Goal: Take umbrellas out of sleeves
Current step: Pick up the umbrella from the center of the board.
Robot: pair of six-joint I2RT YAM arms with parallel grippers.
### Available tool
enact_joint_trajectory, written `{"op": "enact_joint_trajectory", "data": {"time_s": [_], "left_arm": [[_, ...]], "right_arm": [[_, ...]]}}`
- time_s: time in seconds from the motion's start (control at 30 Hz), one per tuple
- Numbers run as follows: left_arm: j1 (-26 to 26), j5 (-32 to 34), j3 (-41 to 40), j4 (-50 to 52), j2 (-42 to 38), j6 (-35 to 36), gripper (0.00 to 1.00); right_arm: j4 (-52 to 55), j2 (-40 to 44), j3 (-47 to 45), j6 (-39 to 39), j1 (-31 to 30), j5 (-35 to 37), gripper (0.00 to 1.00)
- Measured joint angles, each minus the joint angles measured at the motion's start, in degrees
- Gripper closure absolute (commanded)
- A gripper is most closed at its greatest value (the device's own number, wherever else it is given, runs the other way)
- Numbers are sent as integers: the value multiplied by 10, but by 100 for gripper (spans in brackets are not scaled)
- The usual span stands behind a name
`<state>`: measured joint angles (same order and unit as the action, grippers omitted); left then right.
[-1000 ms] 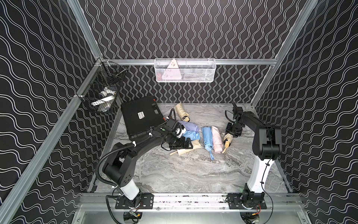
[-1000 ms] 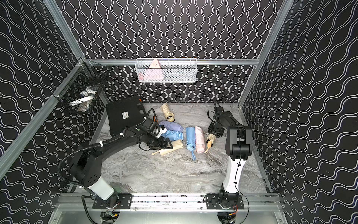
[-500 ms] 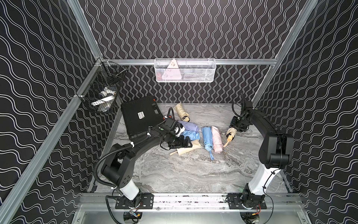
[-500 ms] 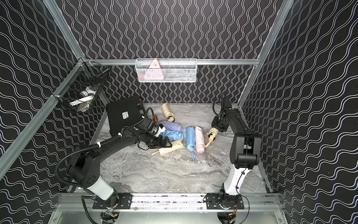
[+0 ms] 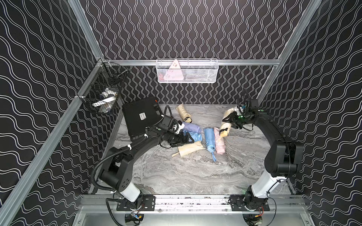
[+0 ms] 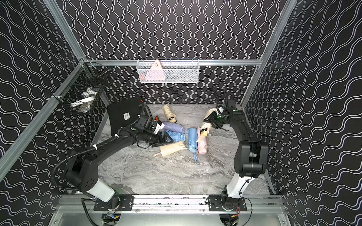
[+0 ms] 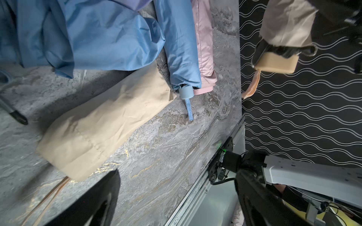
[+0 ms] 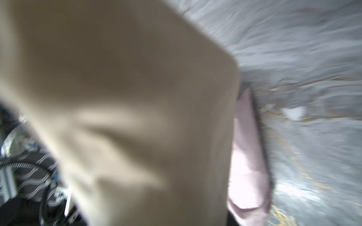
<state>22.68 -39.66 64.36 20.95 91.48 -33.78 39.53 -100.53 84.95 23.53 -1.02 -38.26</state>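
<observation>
My right gripper (image 5: 233, 119) is shut on a cream umbrella (image 5: 225, 122) and holds it in the air at the back right, stubby handle (image 7: 276, 63) hanging down; its cream cloth (image 8: 127, 117) fills the blurred right wrist view and hides the jaws. My left gripper (image 5: 186, 139) (image 7: 176, 205) stands open and holds nothing, just above a flat cream sleeve (image 5: 191, 149) (image 7: 105, 125). Beside the sleeve lie crumpled light blue fabric (image 5: 193, 136), a lilac bundle (image 5: 189, 127), a light blue umbrella (image 5: 208, 140) (image 7: 180, 49) and a pink one (image 5: 219, 142). Another cream umbrella (image 6: 170, 114) lies at the back.
A black hard case (image 5: 141, 117) leans at the back left behind my left arm. A white wire basket (image 5: 187, 71) hangs on the back wall and a black one (image 5: 102, 97) on the left rail. An aluminium rail (image 5: 186, 201) borders the front.
My right arm has raised the cream umbrella off the table and swung its elbow out to the right. The left arm has hardly moved and stays open.
</observation>
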Motion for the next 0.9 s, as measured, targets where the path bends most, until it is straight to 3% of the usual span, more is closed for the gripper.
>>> {"op": "enact_joint_trajectory", "data": {"time_s": [0.33,0.6,0.7,0.9], "left_arm": [[-48,-75,-55,-164,-4,-128,4],[-60,-111,-123,-451,27,-334,6],[-60,-116,-120,-519,39,-373,6],[-54,-125,-111,-563,47,-396,6]], "right_arm": [[-21,13,-29,-11,-80,-96,60],[-23,29,-59,-14,-101,-144,60],[-23,29,-58,-15,-115,-156,60],[-9,26,-36,-17,-157,-173,60]]}}
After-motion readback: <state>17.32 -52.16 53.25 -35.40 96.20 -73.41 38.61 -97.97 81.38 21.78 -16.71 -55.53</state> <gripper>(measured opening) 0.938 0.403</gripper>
